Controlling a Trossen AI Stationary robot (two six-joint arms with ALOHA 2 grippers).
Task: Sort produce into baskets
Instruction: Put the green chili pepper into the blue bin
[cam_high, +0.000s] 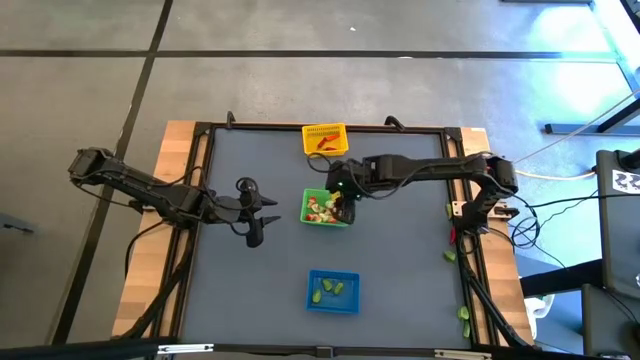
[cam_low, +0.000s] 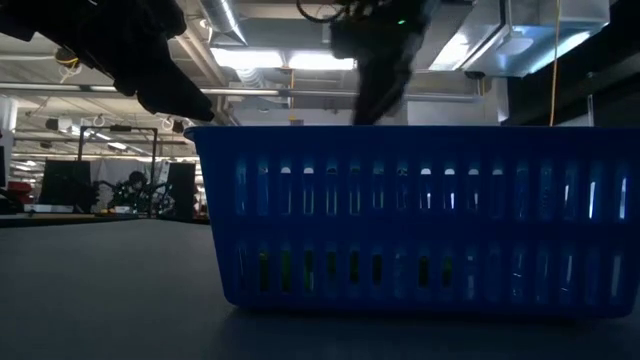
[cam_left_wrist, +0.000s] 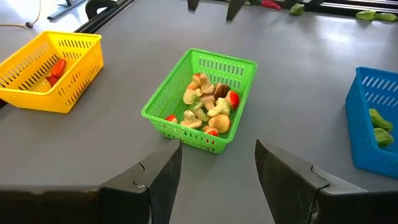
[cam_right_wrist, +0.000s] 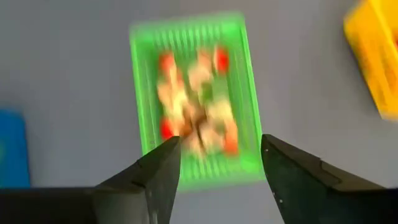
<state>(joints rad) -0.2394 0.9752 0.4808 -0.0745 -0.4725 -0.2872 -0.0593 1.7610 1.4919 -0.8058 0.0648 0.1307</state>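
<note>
Hovering directly over the green basket (cam_high: 327, 208) at mid-counter, the right tool (cam_right_wrist: 219, 163) has its fingers spread with nothing between them, pointing straight down at the mixed pile of pale, brown and red pieces (cam_left_wrist: 208, 107) inside. That stance fits a drop into this basket or a reach for a piece that belongs elsewhere; which of the two cannot be told. The left tool (cam_left_wrist: 217, 171) waits to the left of the green basket, released and empty, facing it from the side where it stays clear of the right arm's path. The yellow basket (cam_high: 325, 139) sits at the far edge holding red pieces (cam_left_wrist: 56, 68), and the blue basket (cam_high: 332, 291) near the front edge holds light green ones (cam_left_wrist: 379, 121), so colours look largely separated there. A few green pieces (cam_high: 464, 315) lie along the counter's right edge, not yet sorted.
</note>
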